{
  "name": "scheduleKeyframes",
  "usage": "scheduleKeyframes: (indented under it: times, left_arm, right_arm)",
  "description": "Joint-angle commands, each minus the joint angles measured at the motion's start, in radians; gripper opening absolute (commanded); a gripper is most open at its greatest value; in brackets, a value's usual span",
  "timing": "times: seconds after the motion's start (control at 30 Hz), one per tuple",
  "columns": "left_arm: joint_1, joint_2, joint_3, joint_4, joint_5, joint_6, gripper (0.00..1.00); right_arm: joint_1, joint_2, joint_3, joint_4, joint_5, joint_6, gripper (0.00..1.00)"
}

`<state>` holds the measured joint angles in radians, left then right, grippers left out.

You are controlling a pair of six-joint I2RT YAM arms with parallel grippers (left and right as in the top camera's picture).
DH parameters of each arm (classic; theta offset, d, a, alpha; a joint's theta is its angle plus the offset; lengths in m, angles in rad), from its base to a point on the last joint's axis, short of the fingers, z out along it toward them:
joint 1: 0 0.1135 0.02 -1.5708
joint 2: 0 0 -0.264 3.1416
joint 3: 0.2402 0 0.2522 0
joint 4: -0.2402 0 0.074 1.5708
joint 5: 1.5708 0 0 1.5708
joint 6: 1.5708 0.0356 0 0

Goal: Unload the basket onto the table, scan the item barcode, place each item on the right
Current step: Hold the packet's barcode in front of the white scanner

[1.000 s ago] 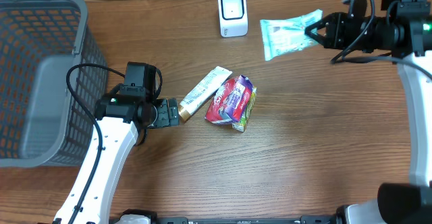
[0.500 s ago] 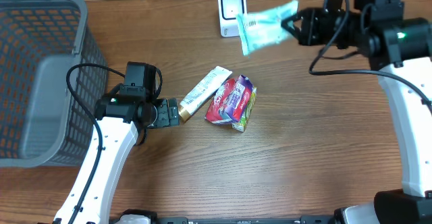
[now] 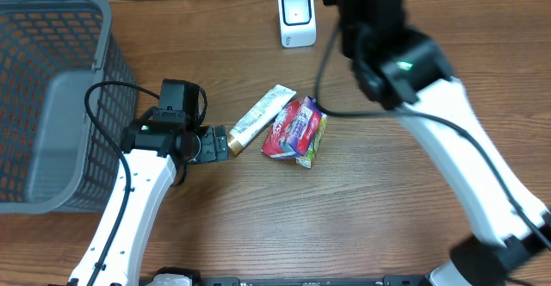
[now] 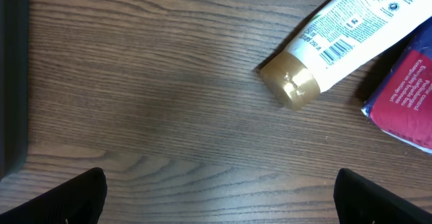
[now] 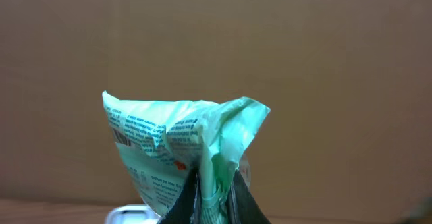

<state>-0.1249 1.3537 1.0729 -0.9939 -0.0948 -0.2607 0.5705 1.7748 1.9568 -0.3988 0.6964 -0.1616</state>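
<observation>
Where the gripper pinches, the crinkly pouch bunches.

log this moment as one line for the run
right gripper: shut on green packet, held aloft | left gripper: open, short of tube cap, not touching | scanner: standing at back

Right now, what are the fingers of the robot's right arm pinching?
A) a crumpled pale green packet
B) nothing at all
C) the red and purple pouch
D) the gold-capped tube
A: the right wrist view shows the pale green packet clamped between the right fingers, while the tube and pouch lie on the table.
</observation>
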Motion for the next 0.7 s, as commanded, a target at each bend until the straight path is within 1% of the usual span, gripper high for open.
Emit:
scheduleKeyframes:
  times: [0.0, 0.1, 0.23, 0.27, 0.33, 0.43, 0.53, 0.67]
  left_arm:
    - [-0.006, 0.008, -0.005, 0.004, -0.009, -0.016, 1.00]
    - [-0.006, 0.008, -0.005, 0.004, -0.009, -0.016, 0.99]
    - [-0.006, 0.008, -0.005, 0.004, -0.009, -0.016, 1.00]
    - [-0.006, 0.008, -0.005, 0.004, -0.009, -0.016, 1.00]
    - [-0.006, 0.008, -0.005, 0.004, -0.009, -0.016, 1.00]
    - [-0.006, 0.008, -0.005, 0.004, -0.009, -0.016, 1.00]
    - [-0.006, 0.008, -0.005, 0.004, -0.009, -0.016, 1.00]
    - [-0.006, 0.008, -0.005, 0.004, -0.009, -0.016, 1.00]
  right_arm:
    - [0.005, 0.157, 0.007, 0.093, 0.248, -0.233, 0.04]
    - [0.005, 0.275, 0.007, 0.239, 0.256, -0.414, 0.04]
    - [0.005, 0.386, 0.007, 0.422, 0.196, -0.768, 0.04]
    - [0.005, 0.405, 0.007, 0.439, 0.150, -0.852, 0.04]
    - [0.004, 0.423, 0.007, 0.441, 0.073, -0.948, 0.04]
    - [-0.005, 0.454, 0.007, 0.444, -0.067, -1.050, 0.04]
    - [-0.026, 0.479, 0.007, 0.460, -0.141, -1.133, 0.04]
    - [-0.043, 0.525, 0.007, 0.564, -0.152, -1.124, 0.04]
